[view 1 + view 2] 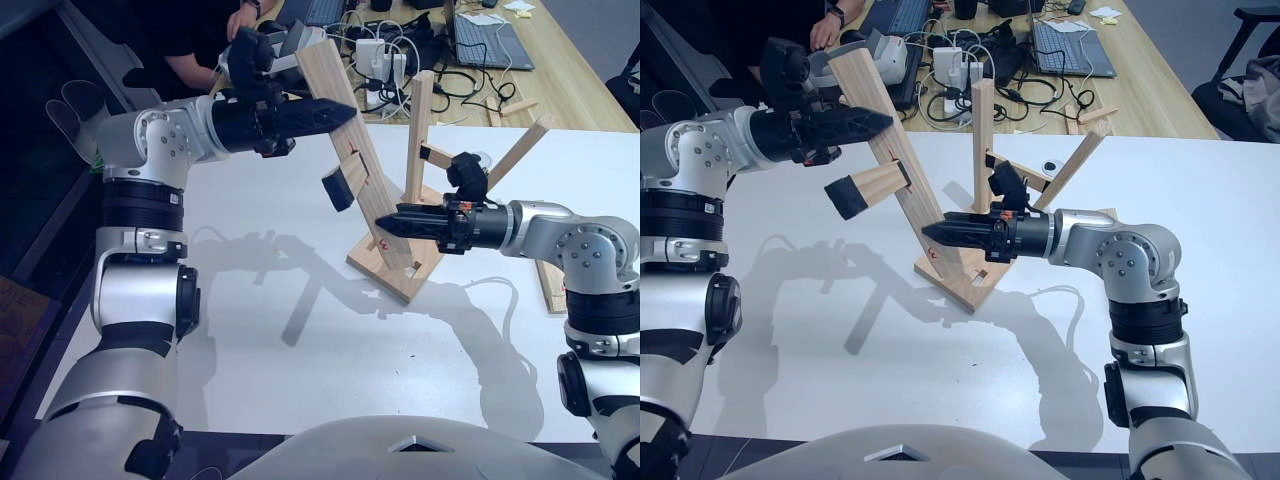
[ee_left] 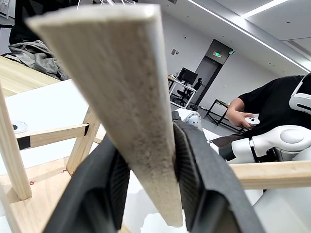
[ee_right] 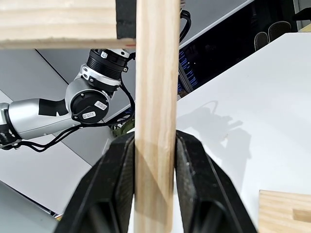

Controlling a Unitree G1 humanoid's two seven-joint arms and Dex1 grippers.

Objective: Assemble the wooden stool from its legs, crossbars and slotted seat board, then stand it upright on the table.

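**Stool leg** [image 1: 362, 165]: tilted, top far-left, foot in the air above the seat board [image 1: 405, 285] on the desk [image 1: 300, 380].
**Left gripper** [image 1: 345, 113]: clamped on the leg's upper part, apparently to take it over from the right gripper.
**Right gripper** [image 1: 384, 222]: closed on the lower part, well above the board, probably handing the leg to the left gripper.
**Crossbar** [image 1: 342, 186]: juts from the leg's left side.
**Second leg** [image 1: 421, 130]: upright in the board, farther back.

Left arm raised, forearm reaching inward, claw [image 1: 343, 116] clamped high on the tilted leg [image 1: 362, 160]. Right arm lower, forearm level, claw [image 1: 384, 224] pinching the same leg near its base.
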